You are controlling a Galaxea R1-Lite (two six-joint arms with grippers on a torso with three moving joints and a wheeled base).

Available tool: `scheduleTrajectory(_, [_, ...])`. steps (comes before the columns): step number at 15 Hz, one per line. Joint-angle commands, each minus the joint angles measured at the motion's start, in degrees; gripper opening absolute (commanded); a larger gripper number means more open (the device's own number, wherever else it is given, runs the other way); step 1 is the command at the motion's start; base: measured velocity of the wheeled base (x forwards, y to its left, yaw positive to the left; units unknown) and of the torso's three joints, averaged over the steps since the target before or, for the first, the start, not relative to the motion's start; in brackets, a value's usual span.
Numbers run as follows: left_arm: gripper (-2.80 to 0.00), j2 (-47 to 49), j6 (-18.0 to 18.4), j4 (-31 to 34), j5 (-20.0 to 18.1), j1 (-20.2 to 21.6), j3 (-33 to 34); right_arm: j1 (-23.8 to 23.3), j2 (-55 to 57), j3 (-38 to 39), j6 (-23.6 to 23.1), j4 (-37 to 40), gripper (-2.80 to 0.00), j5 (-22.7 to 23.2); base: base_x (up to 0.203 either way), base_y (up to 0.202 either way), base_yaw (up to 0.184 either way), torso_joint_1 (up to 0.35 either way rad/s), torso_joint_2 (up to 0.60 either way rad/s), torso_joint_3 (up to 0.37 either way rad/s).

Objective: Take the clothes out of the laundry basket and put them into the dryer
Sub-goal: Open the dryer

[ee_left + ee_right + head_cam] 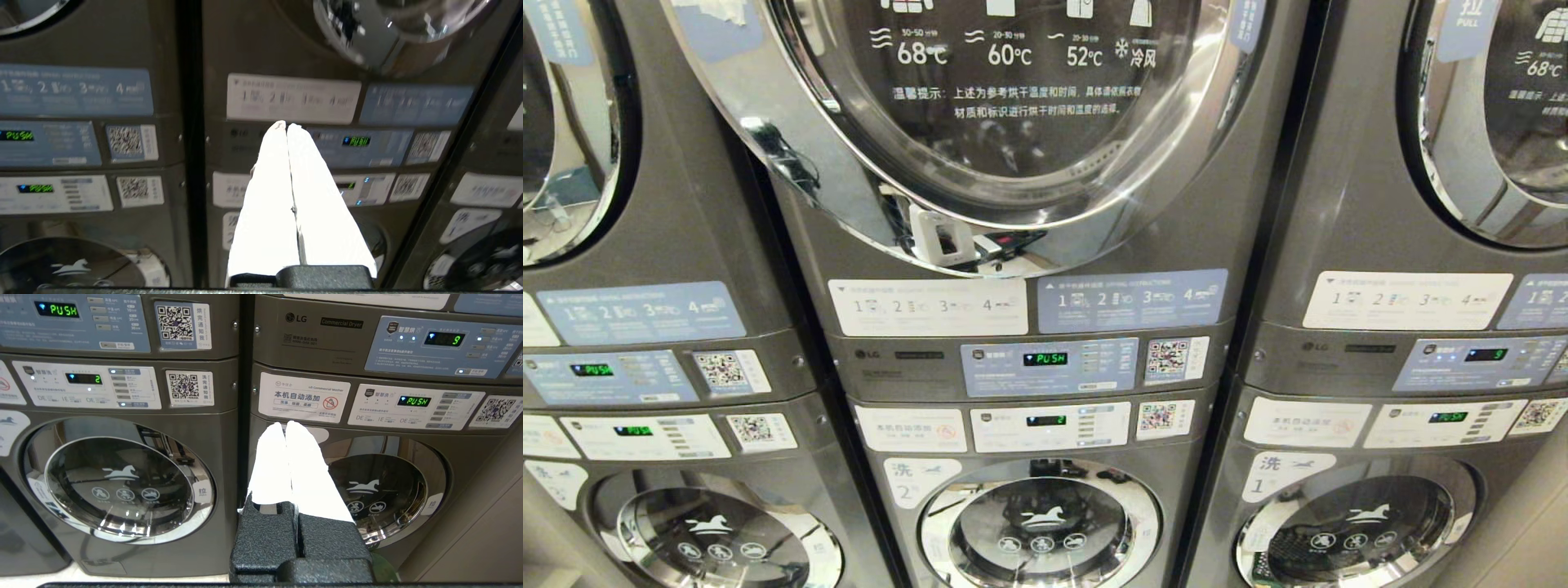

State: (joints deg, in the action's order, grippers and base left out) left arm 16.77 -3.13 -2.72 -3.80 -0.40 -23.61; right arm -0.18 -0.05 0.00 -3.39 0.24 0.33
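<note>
No clothes or laundry basket in view, so looks and location unknown. Middle dryer (1013,106) up top, round chrome door closed. Left gripper (286,126) faces the panels, jaws together, empty; right gripper (284,425) likewise, low by the washers. Clothes likely soft, light, floppy; pinch a bunched fold.

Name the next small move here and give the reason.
Probably raise the left claw toward the middle dryer door to pull it open. That door looks shut, and neither clothes nor a basket are in view. Both claws are shut and empty; the right claw is down in front of the lower washers, so the left one seems better placed to reach the door.
</note>
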Motion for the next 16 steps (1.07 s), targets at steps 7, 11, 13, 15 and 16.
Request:
scheduleTrajectory(7, [-2.80,60.90,-14.62,-23.96,-11.99,7.54,-30.29,0.01,0.05,0.00,1.18,-0.07,-2.80,-0.07,0.000,0.000,0.000,0.000,0.00,0.000])
scheduleTrajectory(11, [-2.80,72.55,-17.67,-33.38,-21.56,11.82,-39.82,0.01,0.05,0.00,1.37,-0.07,-2.80,-0.07,0.000,0.000,0.000,0.000,0.00,0.000])
scheduleTrajectory(13, [-2.80,75.06,-17.83,-35.48,-22.91,10.56,-43.23,0.01,0.05,0.00,1.28,-0.07,-2.80,-0.07,0.000,0.000,0.000,0.000,0.00,0.000])
scheduleTrajectory(15, [-2.80,75.39,-17.40,-35.69,-25.75,9.31,-43.44,0.01,0.05,0.00,1.19,-0.07,-2.80,-0.07,0.000,0.000,0.000,0.000,0.00,0.000])
scheduleTrajectory(16, [-2.80,75.46,-17.35,-35.97,-25.98,8.52,-43.88,0.01,0.05,0.00,1.19,-0.07,-2.80,-0.07,0.000,0.000,0.000,0.000,0.00,0.000])
